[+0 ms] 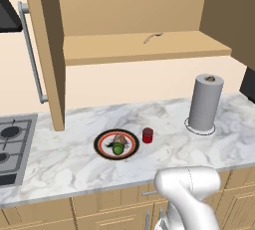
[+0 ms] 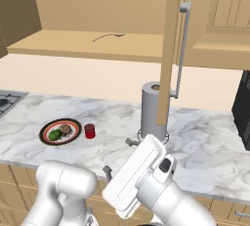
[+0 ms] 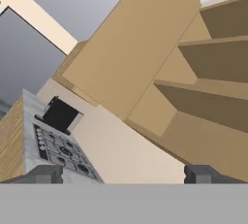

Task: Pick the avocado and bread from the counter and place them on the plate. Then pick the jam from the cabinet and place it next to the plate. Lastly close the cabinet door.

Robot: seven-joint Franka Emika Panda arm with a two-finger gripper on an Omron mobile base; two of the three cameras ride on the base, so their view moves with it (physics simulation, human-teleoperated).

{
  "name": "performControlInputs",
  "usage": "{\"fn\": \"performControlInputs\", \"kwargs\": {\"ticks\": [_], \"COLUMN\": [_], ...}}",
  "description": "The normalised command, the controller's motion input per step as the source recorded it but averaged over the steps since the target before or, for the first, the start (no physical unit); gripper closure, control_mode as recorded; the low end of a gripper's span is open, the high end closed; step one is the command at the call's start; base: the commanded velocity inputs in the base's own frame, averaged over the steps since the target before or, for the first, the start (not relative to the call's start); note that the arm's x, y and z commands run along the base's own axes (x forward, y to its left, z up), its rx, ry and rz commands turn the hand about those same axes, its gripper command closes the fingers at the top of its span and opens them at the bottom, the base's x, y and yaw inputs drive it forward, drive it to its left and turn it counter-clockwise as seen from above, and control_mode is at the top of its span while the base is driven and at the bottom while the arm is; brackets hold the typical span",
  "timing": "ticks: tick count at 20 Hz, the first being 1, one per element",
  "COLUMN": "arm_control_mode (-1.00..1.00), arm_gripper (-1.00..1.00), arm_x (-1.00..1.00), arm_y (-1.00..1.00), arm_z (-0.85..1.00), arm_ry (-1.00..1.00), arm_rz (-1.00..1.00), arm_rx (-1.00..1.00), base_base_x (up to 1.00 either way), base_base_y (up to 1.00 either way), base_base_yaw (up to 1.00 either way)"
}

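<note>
1. Door closing looks like the step in hand: avocado (image 1: 117, 149) and bread (image 1: 120, 140) already sit on the plate (image 1: 102, 141), jam (image 1: 147, 135) stands just beside the plate on the counter (image 1: 69, 159).
2. Cabinet door (image 1: 46, 50) stands swung out, edge-on toward the robot, silver handle (image 1: 31, 55) on its outer face; cabinet (image 1: 144, 45) shelf is bare apart from a spoon-like utensil.
3. Gripper (image 3: 123, 174) is spread wide, nothing between the tips; the hand view looks up at the door face and shelves, rolled sideways, stove (image 3: 60, 150) low left.
4. Do it well, my guess: get the hand onto the door's outer face, away from the hinge, and push along the swing arc.
5. Risk: arm clipping the paper towel roll (image 1: 204, 103) or the jam while swinging across; keep it above the counter.
</note>
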Motion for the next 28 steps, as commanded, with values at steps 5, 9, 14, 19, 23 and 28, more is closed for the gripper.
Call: {"fn": "performControlInputs", "kwargs": {"ticks": [5,9,14,19,23,28], "arm_control_mode": [-1.0,-1.0,-1.0,-1.0,-1.0,-1.0], "arm_gripper": [-1.0,-1.0,-1.0,-1.0,-1.0,-1.0], "arm_x": [0.31,0.25,0.12,0.16,0.24,0.3], "arm_y": [-0.28,-0.29,-0.28,-0.16,-0.03,-0.01], "arm_z": [0.0,0.0,0.0,0.0,-0.03,-0.12], "arm_ry": [0.0,0.0,0.0,-0.01,0.0,0.0], "arm_rz": [0.13,0.14,0.12,0.04,0.0,0.0], "arm_rx": [0.0,0.0,0.0,0.0,0.0,0.0], "base_base_x": [0.0,0.0,0.0,0.0,0.0,0.0], "base_base_y": [0.0,0.0,0.0,0.0,0.0,0.0], "base_base_yaw": [0.0,0.0,0.0,0.0,0.0,0.0]}}
